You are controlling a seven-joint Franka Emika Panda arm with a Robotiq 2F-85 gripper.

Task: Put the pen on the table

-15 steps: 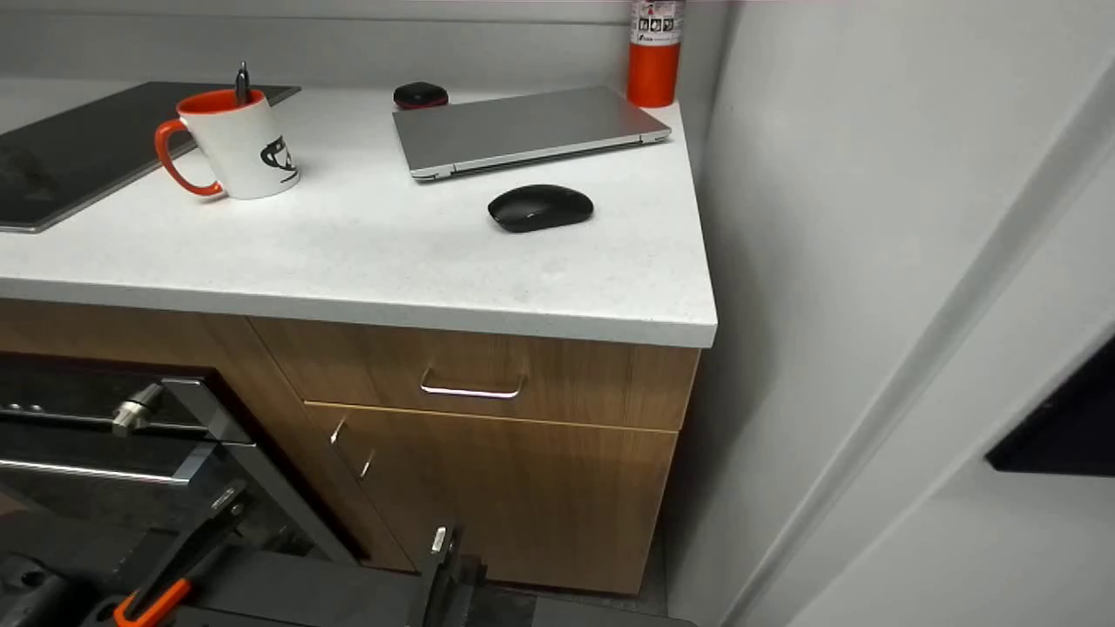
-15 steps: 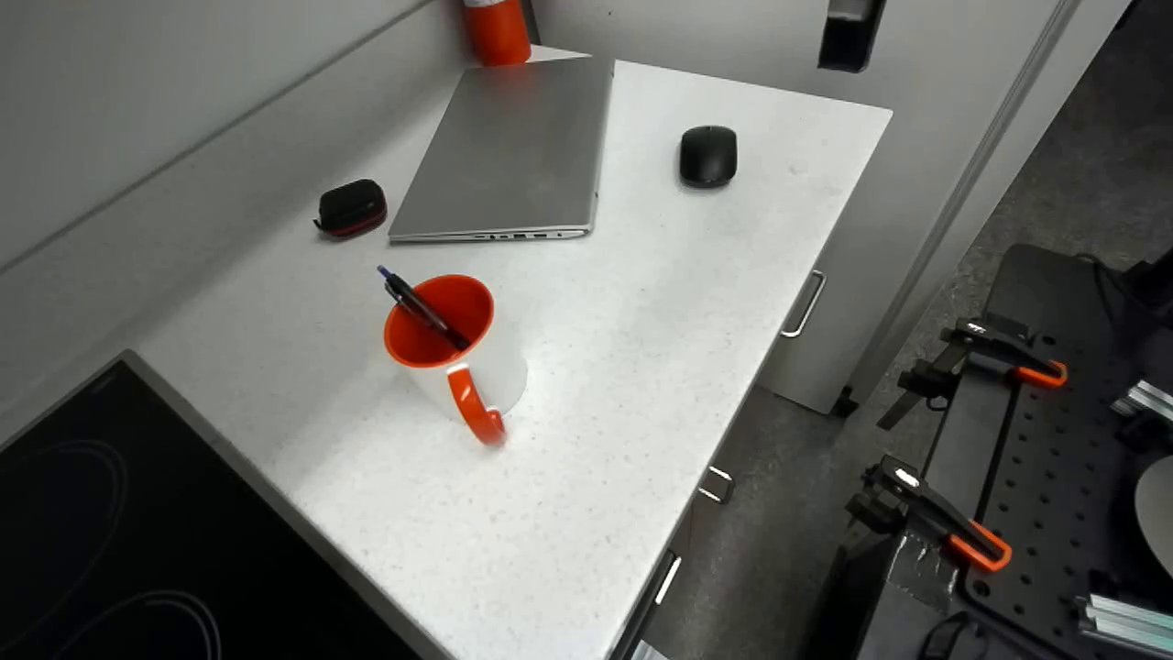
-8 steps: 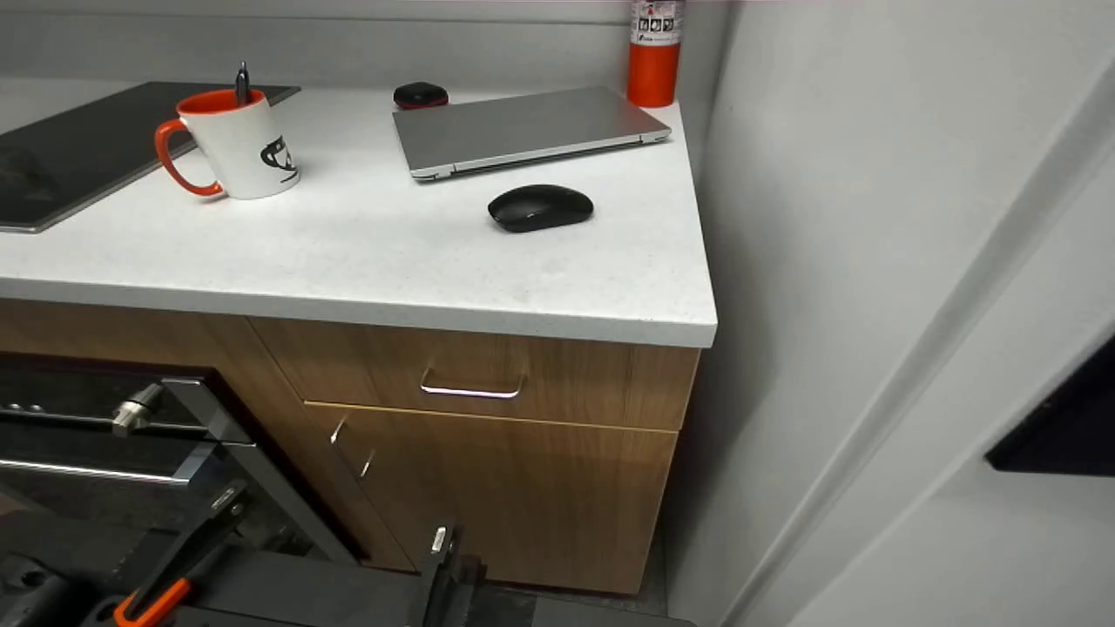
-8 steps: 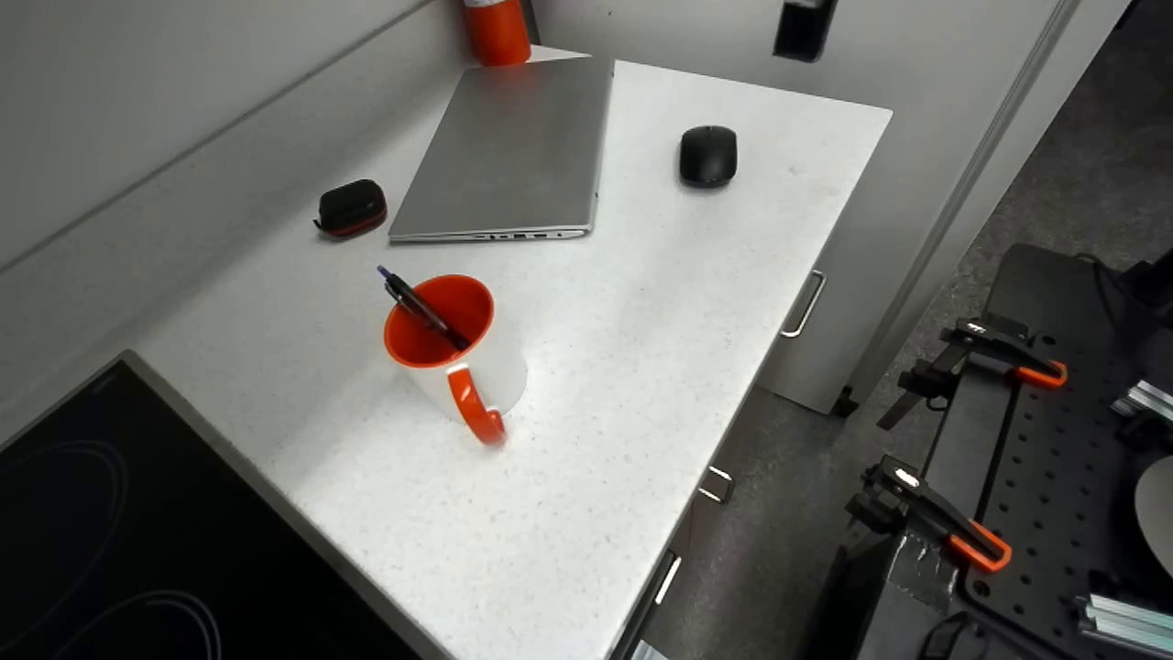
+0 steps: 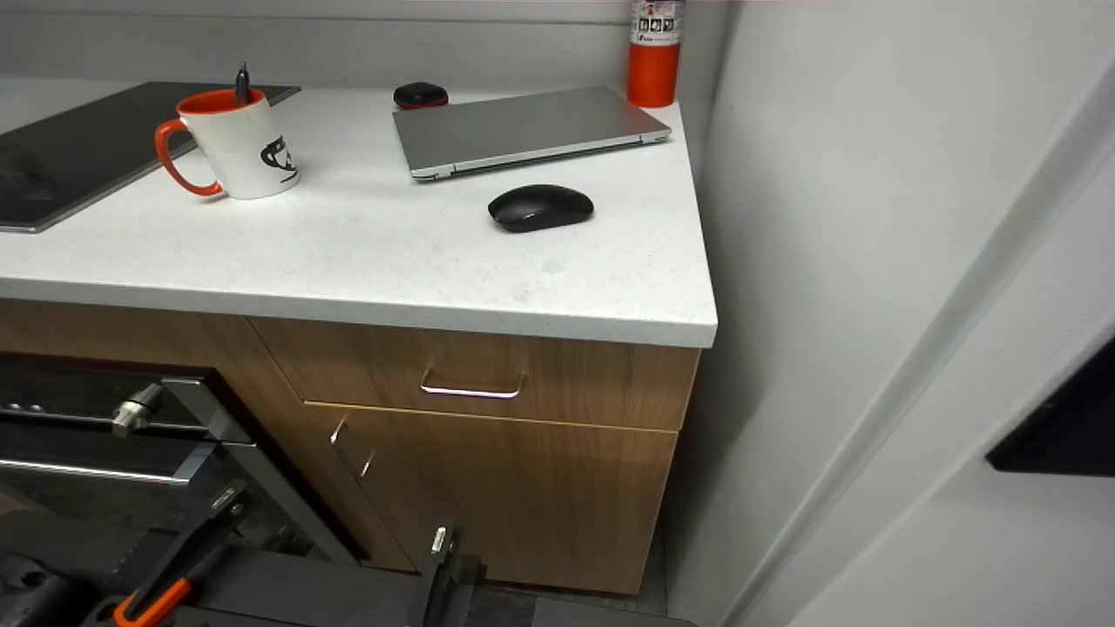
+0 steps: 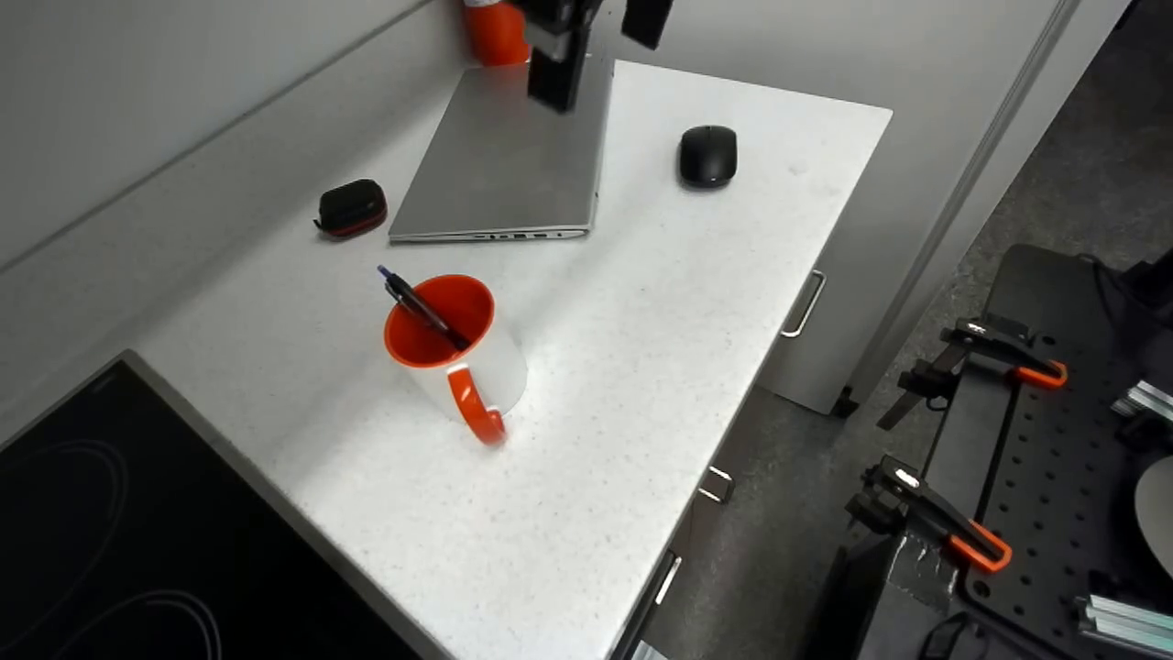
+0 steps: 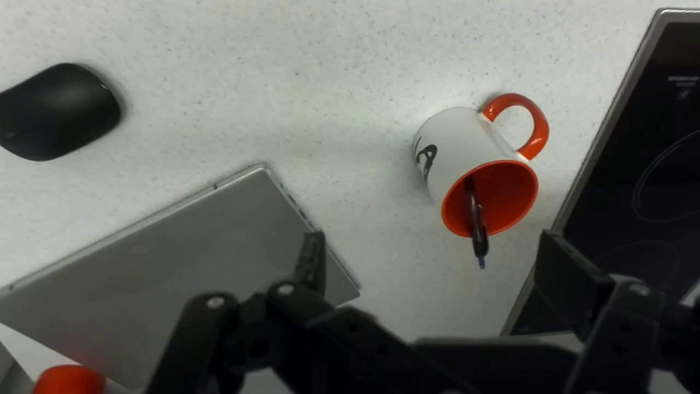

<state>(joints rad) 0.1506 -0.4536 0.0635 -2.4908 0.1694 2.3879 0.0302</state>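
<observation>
Here, in an exterior view, the pen (image 5: 242, 85) sits in the mug (image 5: 237, 148) at ten o'clock, lower part hidden. In an exterior view, the blurred gripper (image 6: 600, 66) is cropped at twelve. In the wrist view, its fingers (image 7: 569, 273) stand spread; the pen pokes toward six.

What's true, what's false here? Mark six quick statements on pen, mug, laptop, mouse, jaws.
1. The pen leans inside the mug. True.
2. The mouse and the laptop lie on the table. True.
3. The laptop is open. False: it is shut.
4. The jaws are shut on the pen. False: they stand open, apart from the pen.
5. The mug is white all over. False: its handle is orange-red.
6. The pen's upper end pokes out of the mug. True.
</observation>
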